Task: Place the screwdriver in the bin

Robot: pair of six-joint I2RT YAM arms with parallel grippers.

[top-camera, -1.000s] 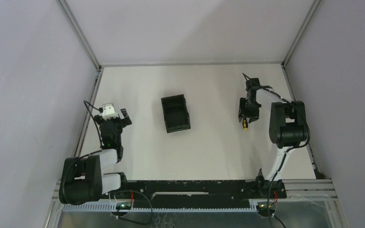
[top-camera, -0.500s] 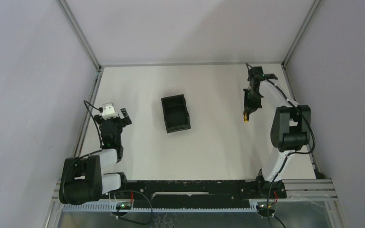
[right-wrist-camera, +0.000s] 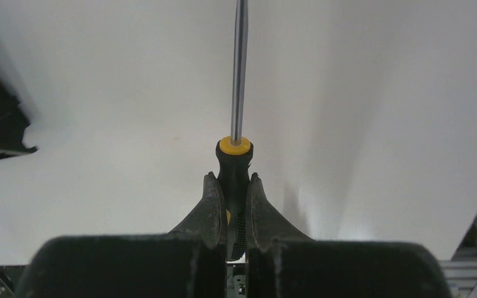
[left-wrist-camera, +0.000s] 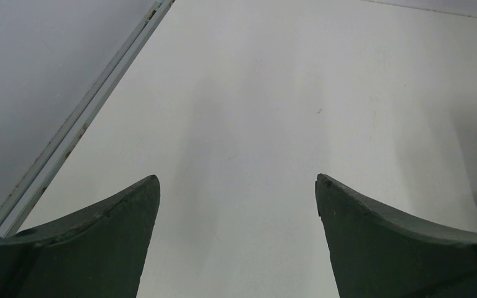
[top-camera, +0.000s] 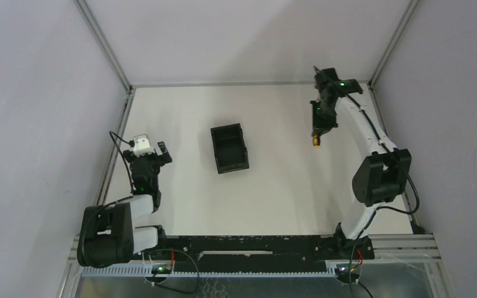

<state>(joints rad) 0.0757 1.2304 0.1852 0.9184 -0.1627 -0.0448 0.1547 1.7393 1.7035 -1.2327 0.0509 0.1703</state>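
Right hand (right-wrist-camera: 231, 186) just clamped on the screwdriver (right-wrist-camera: 234, 158) handle, now lifts it off the table (top-camera: 273, 186); bin (top-camera: 229, 148) waits at nine o'clock.

Black-jointed arms (top-camera: 361, 122) with white links, green indicator lights (top-camera: 341, 82), looping black cables (top-camera: 117, 138), dark curved fingers (left-wrist-camera: 99, 248)

The screwdriver (right-wrist-camera: 234, 162) has a black handle, a yellow collar and a silvery grey shaft. The bin (top-camera: 229, 148) is plain black. The table (top-camera: 273, 186) is off-white, the left gripper (left-wrist-camera: 237, 181) dark green, the walls (top-camera: 31, 93) pale lilac-grey
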